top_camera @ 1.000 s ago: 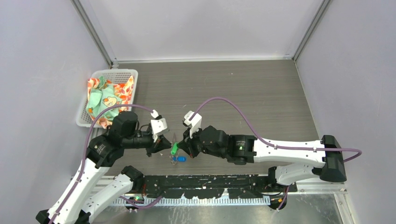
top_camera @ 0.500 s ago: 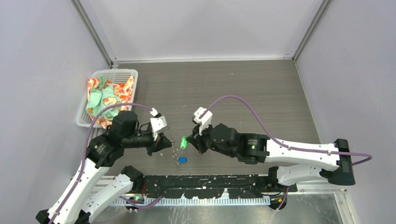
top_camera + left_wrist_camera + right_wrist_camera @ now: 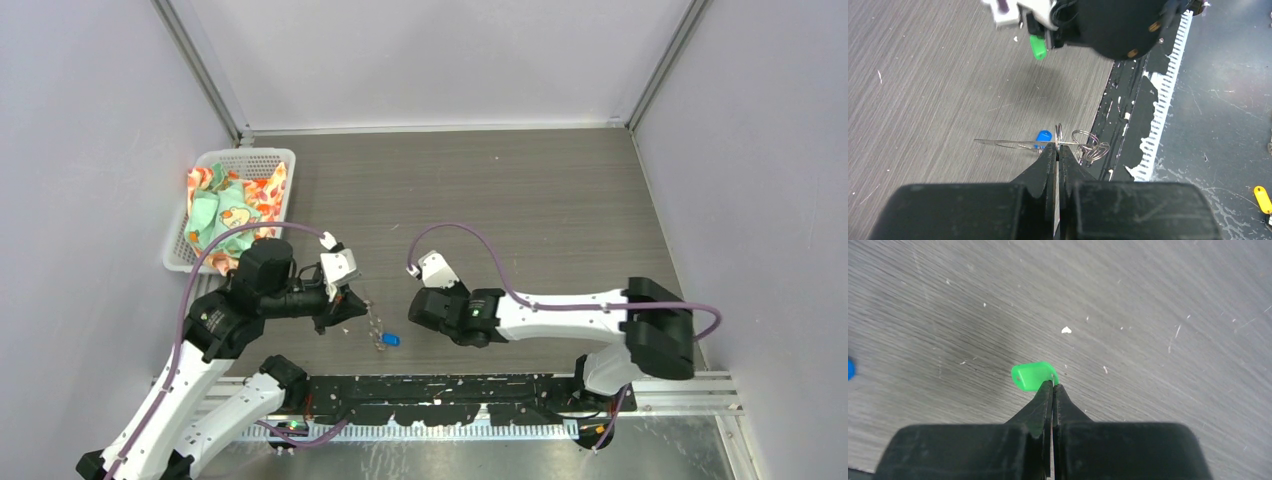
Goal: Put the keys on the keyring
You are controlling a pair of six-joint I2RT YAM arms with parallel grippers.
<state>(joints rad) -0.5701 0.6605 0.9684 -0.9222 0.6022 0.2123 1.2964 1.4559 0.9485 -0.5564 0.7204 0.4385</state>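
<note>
Near the front edge of the worktop (image 3: 520, 200), the left fingers (image 3: 1047, 162) are clenched on the thin wire of the keyring (image 3: 1018, 144), with the blue-headed key (image 3: 1044, 136) close against it. The right fingers (image 3: 1044, 399) pinch the green-headed key (image 3: 1030, 375) by its metal blade, near the ring but apart from it. Key and ring look light and stiff and the bare metal is likely slippery, so the blade needs a firm hold, with the plastic head left free for threading. Only the wrist views show the green-headed key; from above the right arm hides it.
</note>
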